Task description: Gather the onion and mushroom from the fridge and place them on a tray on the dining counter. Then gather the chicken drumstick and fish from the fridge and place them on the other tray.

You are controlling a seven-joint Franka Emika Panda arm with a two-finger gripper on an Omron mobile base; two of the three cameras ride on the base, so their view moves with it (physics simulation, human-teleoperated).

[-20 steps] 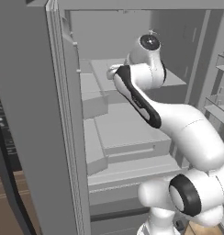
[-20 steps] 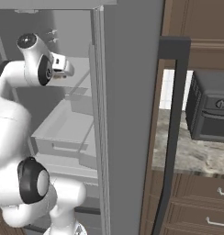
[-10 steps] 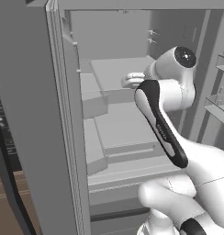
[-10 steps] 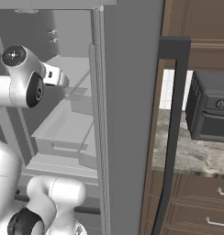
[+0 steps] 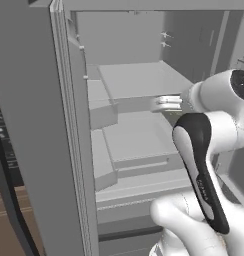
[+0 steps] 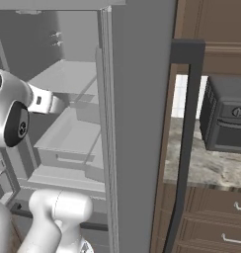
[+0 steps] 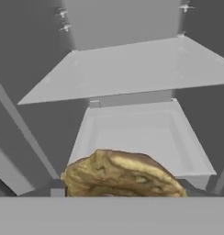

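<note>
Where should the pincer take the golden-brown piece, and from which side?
Grip the chicken drumstick across its thick middle, coming straight in from the open front of the fridge. It lies crosswise in the hand view, rounded and tallest mid-body, tapering toward the ends.

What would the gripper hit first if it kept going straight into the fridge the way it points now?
Probably the front wall of the grey drawer under the shelf, past the golden-brown food piece close between the gripper's jaws; depth is unclear.

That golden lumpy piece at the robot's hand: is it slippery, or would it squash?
The chicken drumstick looks bumpy and matte, so it is probably not very slippery. Its rounded, uneven shape might let it twist when squeezed. It looks firm rather than floppy.
</note>
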